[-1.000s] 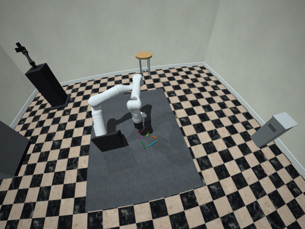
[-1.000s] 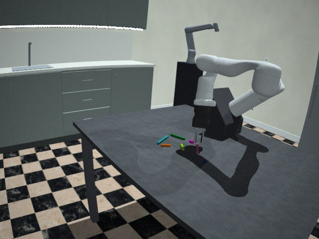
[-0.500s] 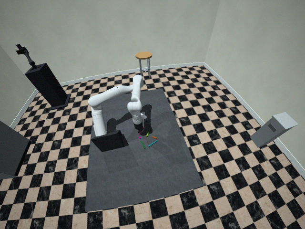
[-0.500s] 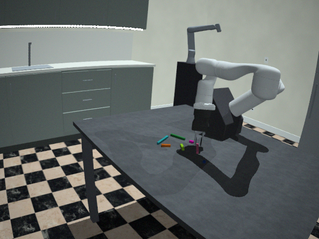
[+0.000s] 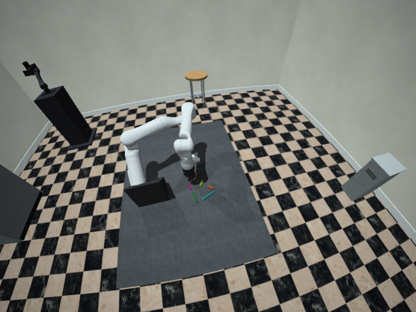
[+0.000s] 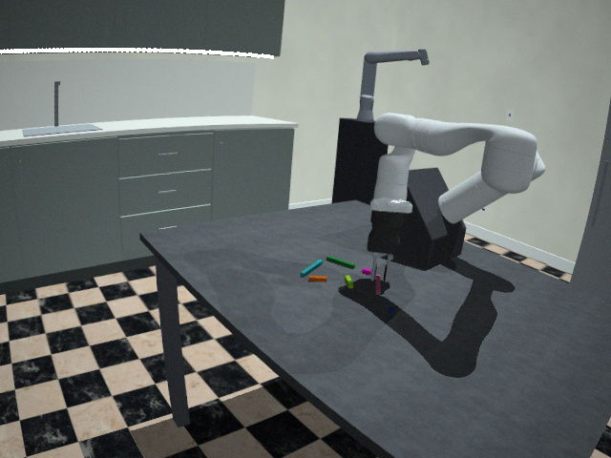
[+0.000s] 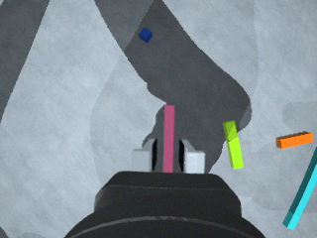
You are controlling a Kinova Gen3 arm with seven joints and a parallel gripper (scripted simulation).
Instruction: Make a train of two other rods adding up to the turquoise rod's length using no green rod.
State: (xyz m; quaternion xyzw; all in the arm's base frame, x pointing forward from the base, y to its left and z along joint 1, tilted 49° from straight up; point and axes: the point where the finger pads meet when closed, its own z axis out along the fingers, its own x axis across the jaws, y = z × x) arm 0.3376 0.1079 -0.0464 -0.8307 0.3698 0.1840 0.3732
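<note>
My gripper [image 7: 167,150] hangs open over the table with its two fingers on either side of the pink rod [image 7: 168,135], not closed on it. The pink rod lies flat on the table [image 6: 374,284] under the fingers [image 6: 381,268]. The small blue rod [image 7: 146,35] [image 6: 390,309] lies beyond the pink rod's far end, in the arm's shadow. The lime rod [image 7: 233,145] lies just right of the pink one. The orange rod [image 7: 295,141] and the turquoise rod [image 7: 303,194] lie further right. The magenta rod [image 6: 366,271] and the green rod [image 6: 340,261] lie near the gripper.
The arm's black base block [image 6: 424,221] stands right behind the gripper. The table's near edge [image 6: 207,296] is well left of the rods. The rods lie close together around the gripper [image 5: 190,176].
</note>
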